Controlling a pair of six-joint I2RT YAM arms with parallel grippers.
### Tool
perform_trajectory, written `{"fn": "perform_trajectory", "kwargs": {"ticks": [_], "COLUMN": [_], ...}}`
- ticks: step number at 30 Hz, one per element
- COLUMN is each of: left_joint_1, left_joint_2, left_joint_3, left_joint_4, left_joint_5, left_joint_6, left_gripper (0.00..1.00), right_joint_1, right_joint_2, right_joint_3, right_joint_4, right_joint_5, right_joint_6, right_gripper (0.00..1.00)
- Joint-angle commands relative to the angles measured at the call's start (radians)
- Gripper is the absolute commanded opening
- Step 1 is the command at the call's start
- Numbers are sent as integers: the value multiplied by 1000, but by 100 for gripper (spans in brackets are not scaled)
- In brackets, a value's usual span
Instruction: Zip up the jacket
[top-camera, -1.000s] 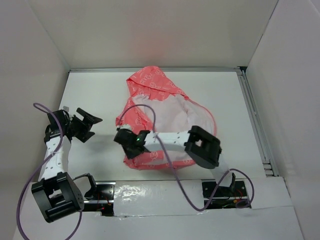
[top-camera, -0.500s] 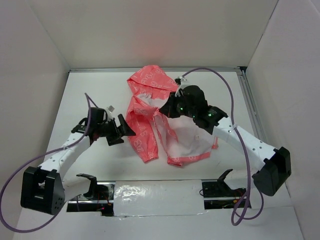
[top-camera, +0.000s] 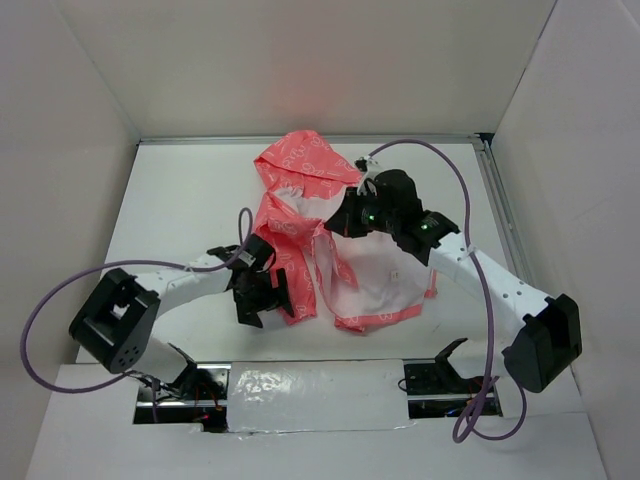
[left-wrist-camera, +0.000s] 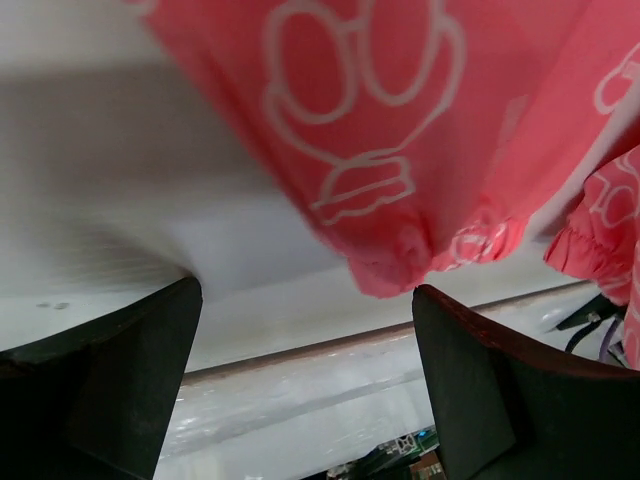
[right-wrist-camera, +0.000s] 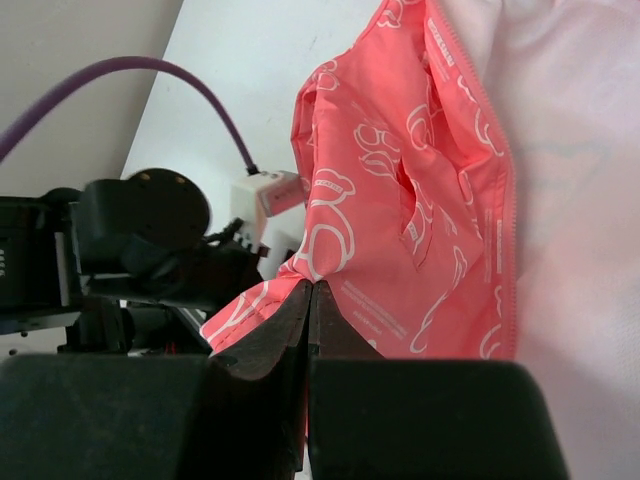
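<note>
The coral-pink jacket (top-camera: 300, 170) with white print lies open on the white table, pale lining (top-camera: 375, 270) facing up and hood at the far end. My right gripper (top-camera: 338, 222) is shut on a fold of its pink fabric (right-wrist-camera: 330, 240) near the upper middle, fingertips pressed together (right-wrist-camera: 312, 287). A zipper edge (right-wrist-camera: 510, 200) runs along the flap beside the lining. My left gripper (top-camera: 268, 300) stands open at the near left hem. In the left wrist view the hem corner (left-wrist-camera: 395, 265) hangs just beyond the gap (left-wrist-camera: 305, 340), near the right finger (left-wrist-camera: 500, 390).
White walls enclose the table on three sides. A metal rail (top-camera: 510, 240) runs along the right edge. A shiny taped strip (top-camera: 310, 385) and the arm bases line the near edge. Purple cables (top-camera: 60, 300) loop from both arms.
My left arm swung in from the left side to the jacket's near left hem, still open. My right gripper went from the near left hem to the upper middle, and the jacket's near left part was lifted toward the middle.
</note>
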Motion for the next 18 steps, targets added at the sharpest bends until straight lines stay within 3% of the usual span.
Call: {"fn": "perform_trajectory", "kwargs": {"ticks": [1,4,5,6,7,8,9,10,15,18], "left_joint_1": [-68,-81,-79,-79,-76,-72,-53,-36,129,252], "left_joint_2": [99,199,239,256,268,283,305,313,235,138], "left_joint_3": [96,145,170,170,199,216,237,291,464,546], "left_joint_4": [-12,49,65,70,63,50,0,-40,-391,-505], "left_joint_5": [-81,-47,-38,-41,-53,-73,-97,-151,-442,-605], "left_joint_6": [-72,-62,-53,-53,-50,-55,-61,-67,-176,-240], "left_gripper": [99,96,76,76,63,28,8,0,0,0], "right_joint_1": [-14,-18,-20,-20,-21,-24,-27,-29,-24,-4], "right_joint_2": [-29,-42,-52,-59,-68,-77,-98,-111,-151,-157], "right_joint_3": [-5,-18,-25,-25,-39,-48,-65,-70,-93,-110], "right_joint_4": [59,61,53,53,56,58,56,56,29,35], "right_joint_5": [-39,-45,-44,-44,-39,-41,-39,-35,-10,-10], "right_joint_6": [-17,-16,-21,-19,-16,-16,-16,-17,-21,-24], "right_gripper": [0,0,0,0,0,0,0,0,0,0]}}
